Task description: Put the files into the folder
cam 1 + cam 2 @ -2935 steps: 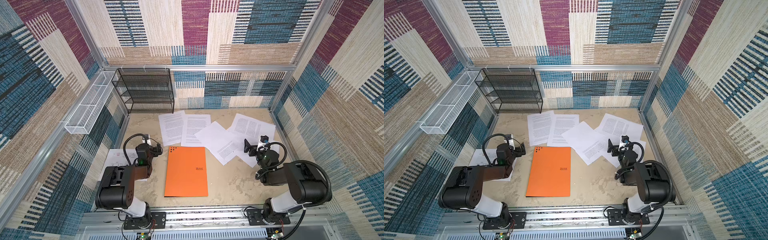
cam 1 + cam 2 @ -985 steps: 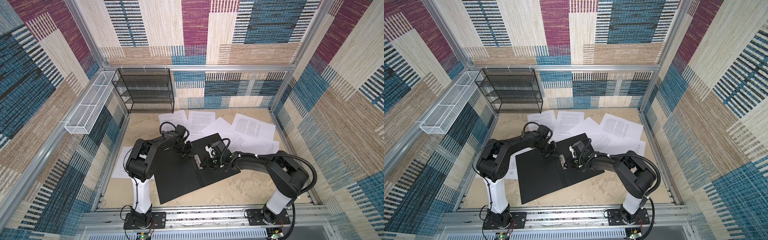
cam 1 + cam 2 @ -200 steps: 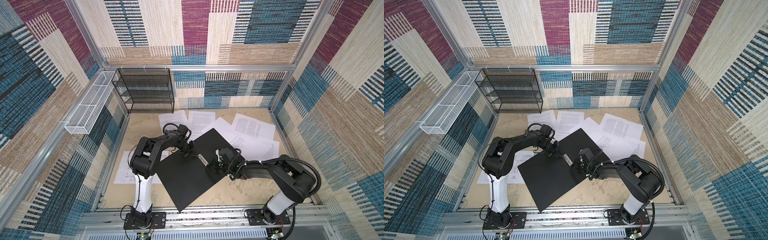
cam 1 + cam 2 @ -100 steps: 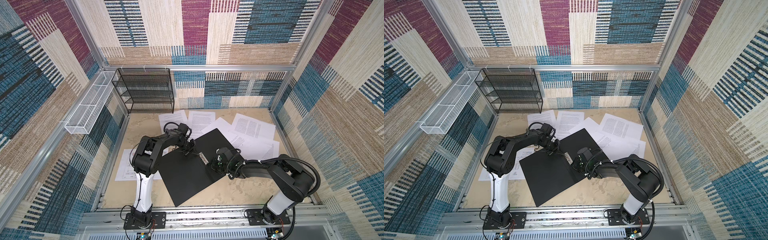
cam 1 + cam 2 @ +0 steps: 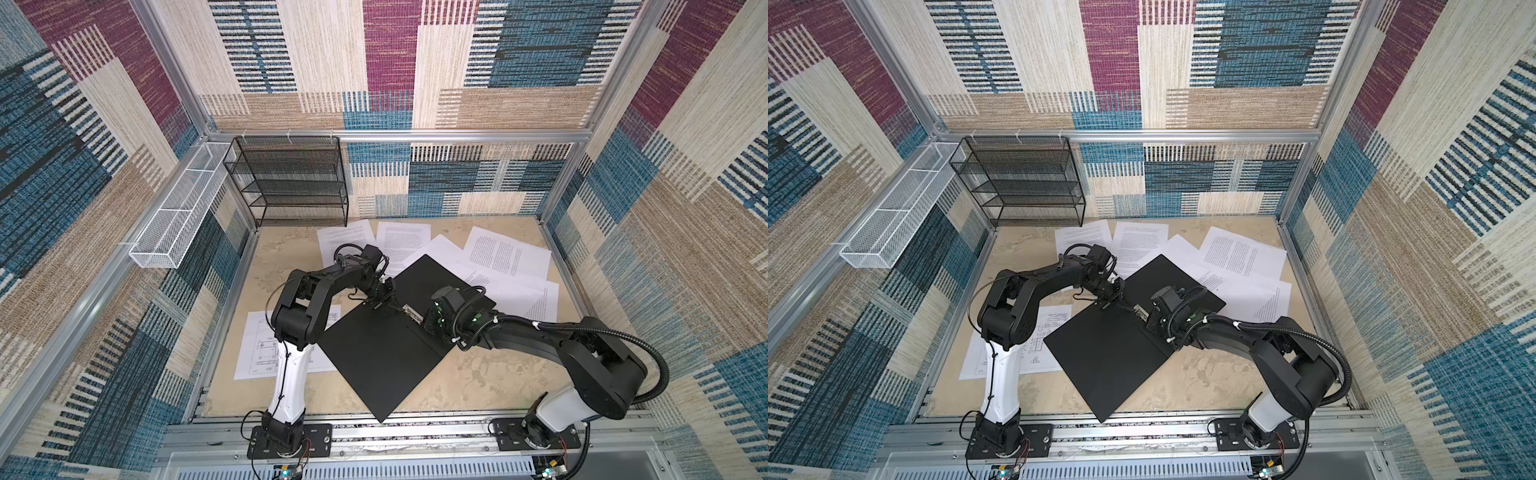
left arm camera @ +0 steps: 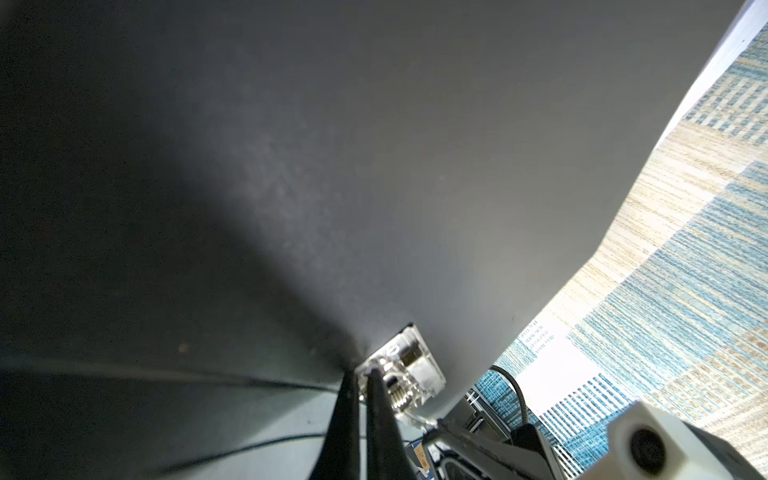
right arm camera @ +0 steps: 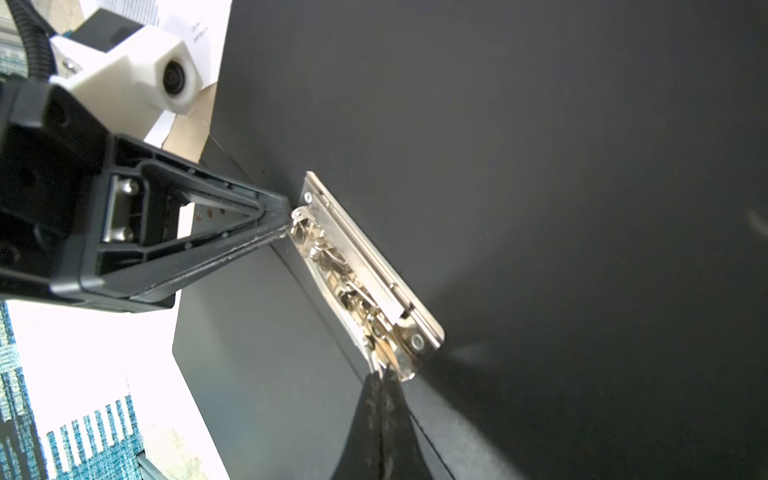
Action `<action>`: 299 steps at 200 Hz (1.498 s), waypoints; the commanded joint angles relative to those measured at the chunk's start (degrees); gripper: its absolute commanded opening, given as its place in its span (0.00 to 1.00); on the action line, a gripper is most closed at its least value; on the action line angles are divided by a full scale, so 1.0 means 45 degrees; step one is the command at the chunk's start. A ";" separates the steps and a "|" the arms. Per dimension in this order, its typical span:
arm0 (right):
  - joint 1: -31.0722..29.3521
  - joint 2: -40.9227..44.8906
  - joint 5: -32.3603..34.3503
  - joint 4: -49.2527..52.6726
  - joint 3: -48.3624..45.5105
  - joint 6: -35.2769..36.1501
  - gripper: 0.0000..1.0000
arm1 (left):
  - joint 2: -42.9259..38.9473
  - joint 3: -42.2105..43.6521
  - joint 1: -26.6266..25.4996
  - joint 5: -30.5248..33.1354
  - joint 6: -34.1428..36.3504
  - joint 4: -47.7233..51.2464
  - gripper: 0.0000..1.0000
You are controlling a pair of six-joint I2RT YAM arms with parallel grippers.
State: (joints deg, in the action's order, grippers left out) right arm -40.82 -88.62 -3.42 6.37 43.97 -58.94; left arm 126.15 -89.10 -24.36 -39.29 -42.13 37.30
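The folder [image 5: 374,357] lies open and slantwise on the table, black inside up, in both top views. Its metal spine clip [image 5: 411,312] [image 7: 361,274] sits at the fold. My left gripper [image 5: 388,301] [image 6: 365,374] is shut, its tips against the far end of the clip. My right gripper [image 5: 424,322] [image 7: 382,374] is shut too, tips against the near end. The files are loose white sheets: printed pages [image 5: 405,241] [image 5: 505,255] at the back, partly under the folder's right flap. A sheet with line drawings [image 5: 257,353] lies at the left, partly under the left flap and arm.
A black wire-mesh rack [image 5: 291,183] stands at the back left. A white mesh basket [image 5: 178,216] hangs on the left wall. Patterned walls close in the table on three sides, and an aluminium rail [image 5: 374,428] runs along the front.
The open folder has shifted a little on the table, its near corner swinging back to the right. Both grippers stay shut at the ends of the clip.
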 commanded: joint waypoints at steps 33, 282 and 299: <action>0.0192 -0.1589 0.0417 -0.1299 0.0355 0.0249 0.00 | 0.0921 -0.0935 0.0071 0.3399 0.1096 0.2184 0.00; 0.1196 -0.1047 0.1355 -0.2267 0.0687 0.0564 0.00 | 0.2170 -0.1786 0.0105 0.4175 0.2148 0.3166 0.00; 0.0983 -0.0690 0.1108 -0.2585 0.0772 0.0867 0.00 | 0.2263 -0.2092 0.0121 0.4026 0.2139 0.3188 0.00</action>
State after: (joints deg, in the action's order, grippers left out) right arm -35.38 -94.11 0.62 0.05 46.11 -57.28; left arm 133.16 -98.74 -23.64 -38.39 -34.52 41.47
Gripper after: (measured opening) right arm 0.049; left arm 0.048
